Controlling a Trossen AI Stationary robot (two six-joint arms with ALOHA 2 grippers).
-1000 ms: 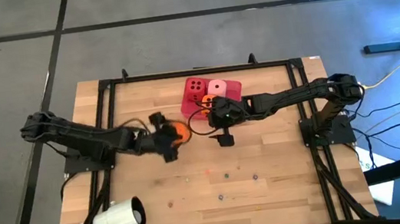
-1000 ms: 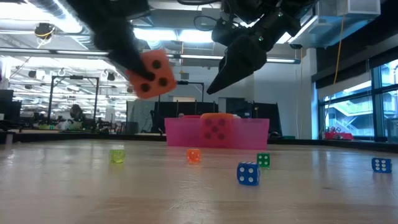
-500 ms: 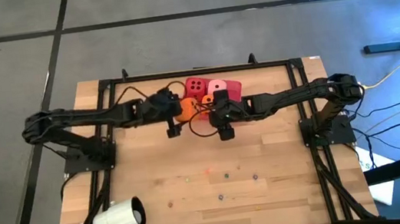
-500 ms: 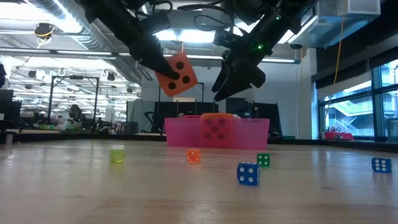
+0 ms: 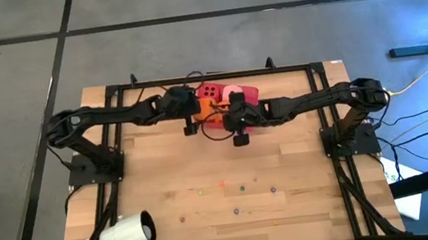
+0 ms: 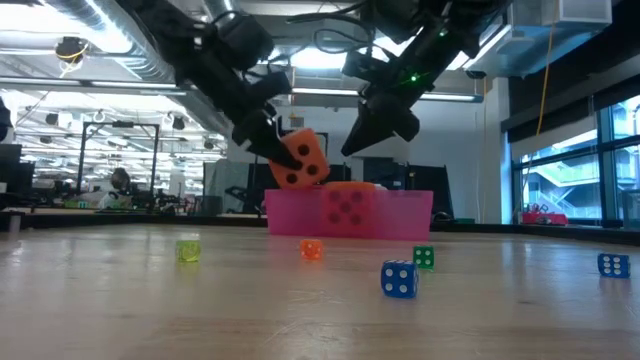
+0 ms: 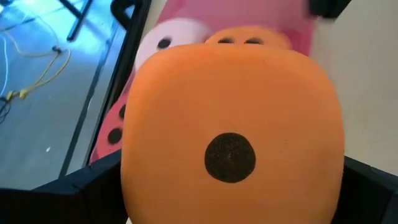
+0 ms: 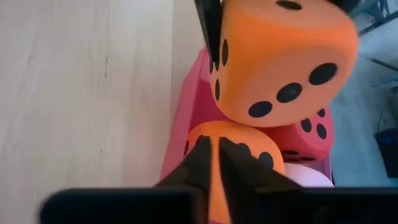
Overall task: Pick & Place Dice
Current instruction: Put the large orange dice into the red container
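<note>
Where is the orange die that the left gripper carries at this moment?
The orange die is held in the left gripper, in the air just above the left end of the pink tray, above the other orange die.

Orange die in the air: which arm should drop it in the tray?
Left. The left gripper already holds the orange die just above the pink tray. The right gripper hovers beside it, holding nothing.

Carried the soft orange cube with dark pips [image 6: 299,159] from over the bare wooden tabletop [image 5: 221,177] across to the flat red rectangular tray [image 6: 400,214], clamped in the left gripper [image 5: 195,111]. Lowered to just above the tray's rim, over the second orange cube [image 8: 233,149]. Drew the right gripper [image 5: 241,140] slightly toward the tray.
</note>
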